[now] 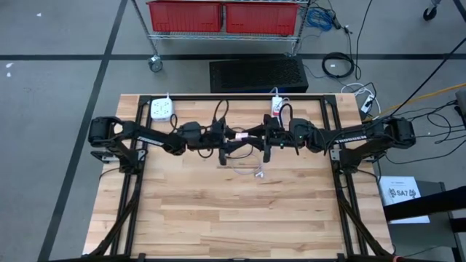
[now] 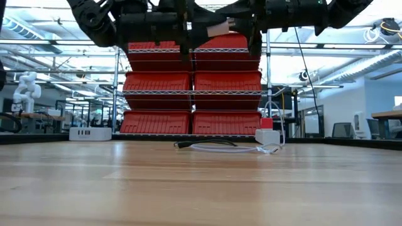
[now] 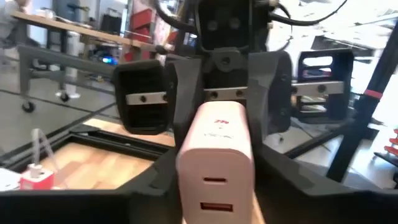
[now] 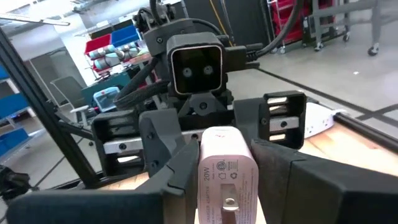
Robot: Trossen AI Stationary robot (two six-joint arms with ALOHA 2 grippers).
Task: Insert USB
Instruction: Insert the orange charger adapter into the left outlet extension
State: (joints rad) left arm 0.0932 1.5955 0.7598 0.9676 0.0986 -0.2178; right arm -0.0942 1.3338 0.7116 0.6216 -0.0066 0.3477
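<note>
Overhead, both arms meet above the bench [image 1: 218,211], facing each other. The right gripper [image 1: 268,137] pinches the pink charger [image 1: 239,135] in midair; the left gripper [image 1: 222,138] brackets its other end, its grip unclear. A cable [image 2: 213,146] lies below.

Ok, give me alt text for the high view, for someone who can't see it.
Seen from above, the left gripper and right gripper meet mid-table around a pink USB charger, raised over the wooden table. A loose white cable lies on the wood just in front of them, and a white power strip sits at the far left corner.
</note>
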